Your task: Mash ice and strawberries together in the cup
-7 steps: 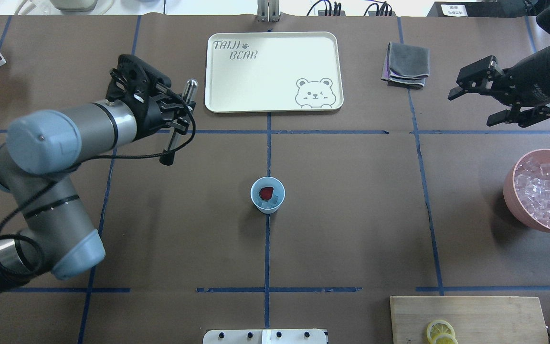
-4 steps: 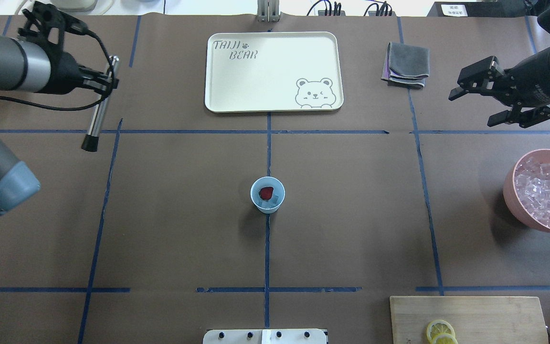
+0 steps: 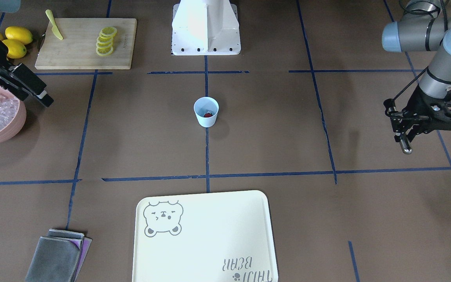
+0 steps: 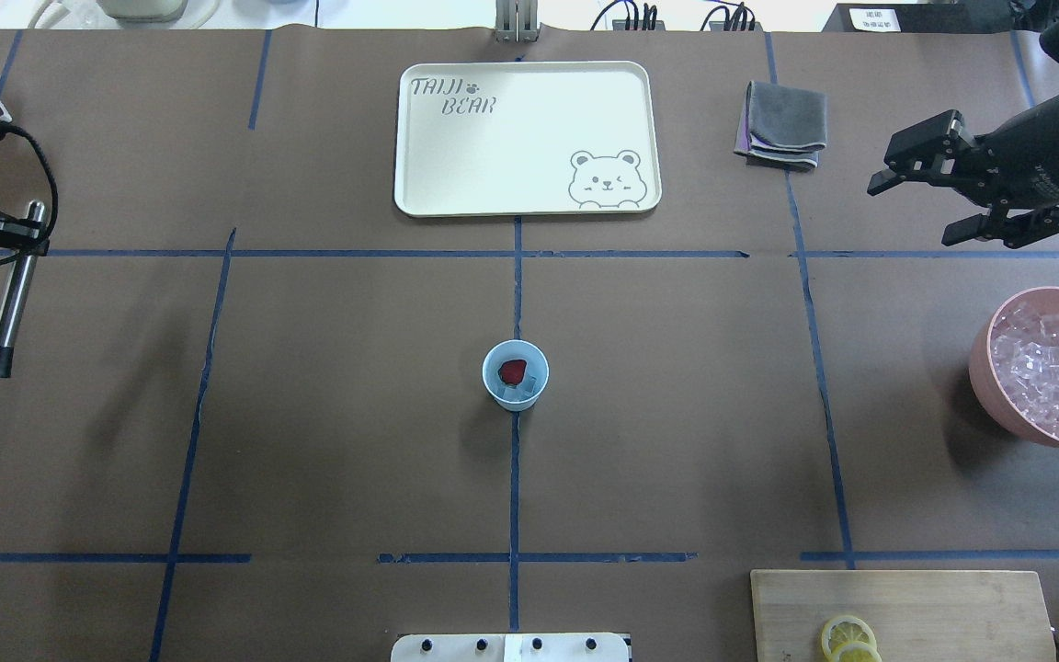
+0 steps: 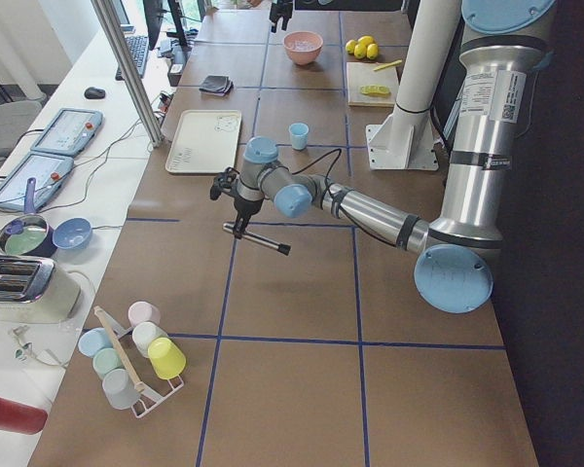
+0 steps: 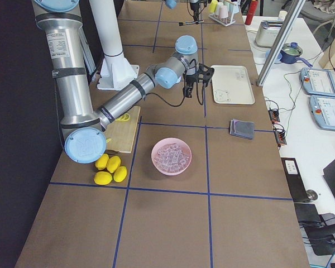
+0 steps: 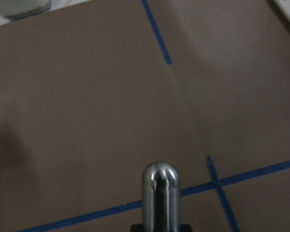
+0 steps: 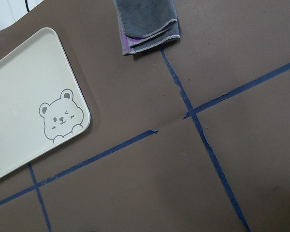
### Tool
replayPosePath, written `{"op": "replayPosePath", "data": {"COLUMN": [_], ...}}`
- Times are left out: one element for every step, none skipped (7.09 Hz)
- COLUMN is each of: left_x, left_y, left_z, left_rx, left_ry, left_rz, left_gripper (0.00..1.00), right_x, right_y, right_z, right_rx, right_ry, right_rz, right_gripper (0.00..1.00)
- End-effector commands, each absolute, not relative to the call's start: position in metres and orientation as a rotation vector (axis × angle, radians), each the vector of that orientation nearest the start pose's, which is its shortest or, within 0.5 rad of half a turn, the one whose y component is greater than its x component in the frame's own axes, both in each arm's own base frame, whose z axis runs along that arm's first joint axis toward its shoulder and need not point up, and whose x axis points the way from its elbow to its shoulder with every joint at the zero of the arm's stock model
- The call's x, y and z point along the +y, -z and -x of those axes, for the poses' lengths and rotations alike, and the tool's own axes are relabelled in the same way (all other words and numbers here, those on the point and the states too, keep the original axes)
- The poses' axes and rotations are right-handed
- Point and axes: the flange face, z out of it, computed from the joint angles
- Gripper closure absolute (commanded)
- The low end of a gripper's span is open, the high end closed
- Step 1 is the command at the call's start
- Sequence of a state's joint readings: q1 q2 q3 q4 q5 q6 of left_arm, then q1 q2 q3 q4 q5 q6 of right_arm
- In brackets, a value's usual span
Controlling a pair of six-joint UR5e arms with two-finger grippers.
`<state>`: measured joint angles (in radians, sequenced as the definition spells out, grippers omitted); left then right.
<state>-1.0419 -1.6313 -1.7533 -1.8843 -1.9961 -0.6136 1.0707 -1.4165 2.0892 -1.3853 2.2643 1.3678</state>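
Cup (image 3: 206, 121), pale blue and upright, at mid-desk (image 4: 677, 441) on a blue tape line, well apart from both arms. Inside it, one dark-red strawberry piece (image 4: 512, 370) beside a few clear ice cubes (image 4: 529, 386). More ice (image 4: 1040, 382) heaped in a pink bowl (image 4: 982, 368) near the desk's right edge.

Left claw (image 3: 406, 133) far out over the desk's left side, clamped on a steel muddler (image 4: 13, 285) with a black tip. Muddler slanted and clear of the brown paper, black end toward the robot in the overhead view, rounded bright end at the bottom of the left wrist view.

Right claw (image 4: 908, 214) held above the desk beyond the pink bowl, jaws spread wide with nothing between them.

At the desk's far side, a cream tray (image 4: 525, 138) printed with a bear, and to its right a folded grey cloth (image 4: 782, 124). On the robot's near right, a wooden cutting board (image 4: 897, 607) carrying lemon slices (image 4: 847, 637) and a yellow-green knife (image 3: 54, 25), with whole lemons (image 3: 14, 41) just beside the board. Rack of pastel cups (image 5: 131, 350) at the desk's left end, seen from the left side.
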Motion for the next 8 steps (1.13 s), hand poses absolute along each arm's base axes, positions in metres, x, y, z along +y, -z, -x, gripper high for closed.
{"op": "replayPosePath", "data": {"left_x": [-0.509,-0.508,-0.504,-0.503,-0.502,-0.502,-0.502,-0.501], "left_y": [-0.583,-0.592,-0.609,-0.62,-0.627,-0.631,-0.641,-0.643], "left_z": [-0.183,-0.181,-0.179,-0.179,-0.178,-0.177,-0.178,-0.178], "left_rx": [0.568,0.56,0.546,0.534,0.528,0.525,0.516,0.514], "left_ry": [0.018,-0.007,-0.004,-0.006,-0.004,-0.003,0.001,0.001], "left_rz": [-0.026,-0.017,0.007,0.016,0.024,0.029,0.047,0.049], "left_gripper": [1.0,1.0,1.0,1.0,1.0,1.0,1.0,1.0], "right_x": [-0.466,-0.463,-0.463,-0.463,-0.463,-0.463,-0.463,-0.463], "right_y": [-0.31,-0.31,-0.31,-0.311,-0.31,-0.311,-0.312,-0.311], "right_z": [0.175,0.173,0.173,0.173,0.173,0.173,0.174,0.174], "right_rx": [-1.059,-1.06,-1.06,-1.058,-1.06,-1.059,-1.057,-1.058], "right_ry": [-0.489,-0.488,-0.488,-0.49,-0.488,-0.489,-0.489,-0.488], "right_rz": [0.029,0.028,0.028,0.03,0.028,0.029,0.032,0.031], "right_gripper": [0.0,0.0,0.0,0.0,0.0,0.0,0.0,0.0]}}
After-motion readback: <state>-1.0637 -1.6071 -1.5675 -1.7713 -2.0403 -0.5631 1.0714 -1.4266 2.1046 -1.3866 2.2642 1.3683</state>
